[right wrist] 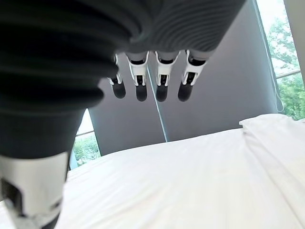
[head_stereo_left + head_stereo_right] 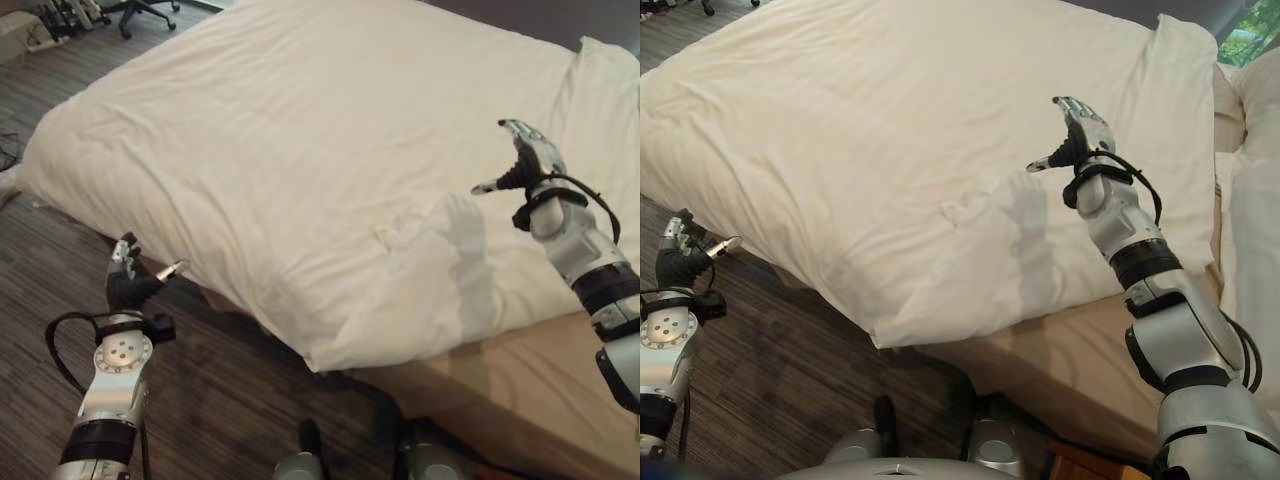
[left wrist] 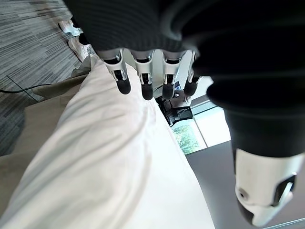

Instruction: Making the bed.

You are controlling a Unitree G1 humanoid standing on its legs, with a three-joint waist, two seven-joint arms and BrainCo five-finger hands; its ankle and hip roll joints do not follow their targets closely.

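item: duvet (image 2: 300, 150), white, spread over the bed (image 2: 520, 390). its near corner hangs off the mattress edge between my two arms, with a rumpled fold just inboard of it; tan sheet lies bare beside that corner, on my right. long axis runs from the near corner away toward the pillow (image 2: 1185, 70) end.

item: right hand (image 2: 530, 150), raised above the duvet, apart from it, palm down. in the right wrist view the fingers (image 1: 162, 81) hang loosely apart, holding nothing. the rumpled fold lies below and to the left of this hand, near; i judge this the farther hand from the corner.

item: left hand (image 2: 125, 280), low beside the bed's side edge, over the floor (image 2: 60, 240), not touching cloth. in the left wrist view its fingers (image 3: 145, 78) are open and empty, thumb out; the duvet edge lies just ahead of them.

judgement: the next move turns on the hanging corner, which sits between both hands, down and inward from each.
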